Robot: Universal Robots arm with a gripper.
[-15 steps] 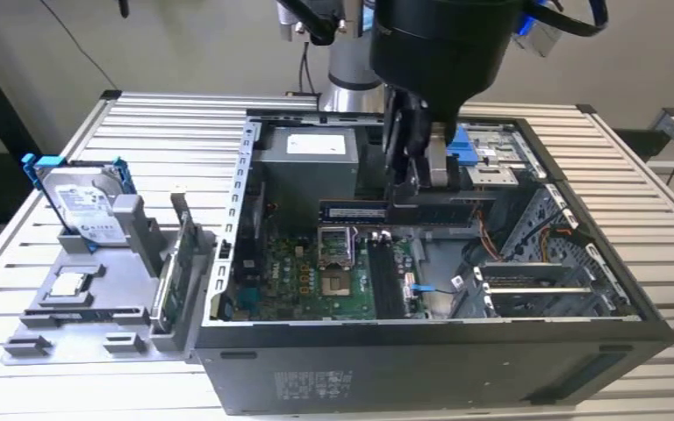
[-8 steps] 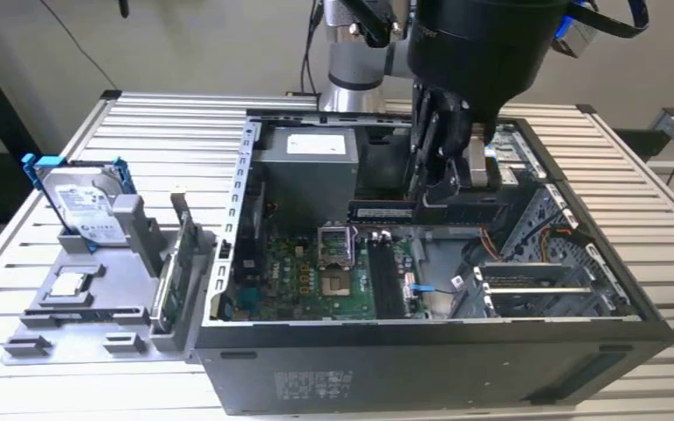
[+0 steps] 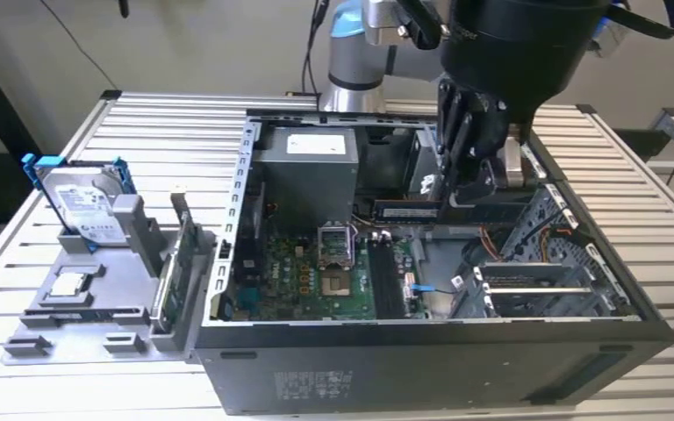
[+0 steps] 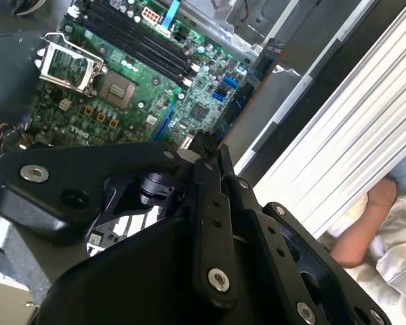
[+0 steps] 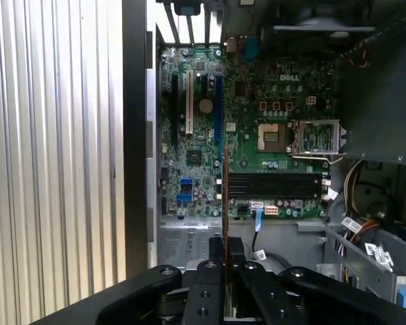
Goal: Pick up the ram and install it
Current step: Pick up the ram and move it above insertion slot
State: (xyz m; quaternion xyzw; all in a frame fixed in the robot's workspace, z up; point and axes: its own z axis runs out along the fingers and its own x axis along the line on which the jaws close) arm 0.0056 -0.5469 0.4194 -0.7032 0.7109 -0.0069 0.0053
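The ram (image 3: pixel 407 211) hangs level over the open case (image 3: pixel 431 373), the gripper (image 3: pixel 476 188) clamping it between clenched fingers (image 3: pixel 466 140); in the first wrist view it shows edge-on (image 5: pixel 225 196). Picking up looks done; installing is in hand. In the exterior view the empty memory slots (image 3: pixel 384 274) lie at seven o'clock from the stick and run across its length; seating it likely calls for a quarter turn, then a square descent.

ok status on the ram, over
Gripper jaws shut on the ram, above the open case. Ram not yet seated; memory slots uncovered. Person's arm beside the table, outside the case.
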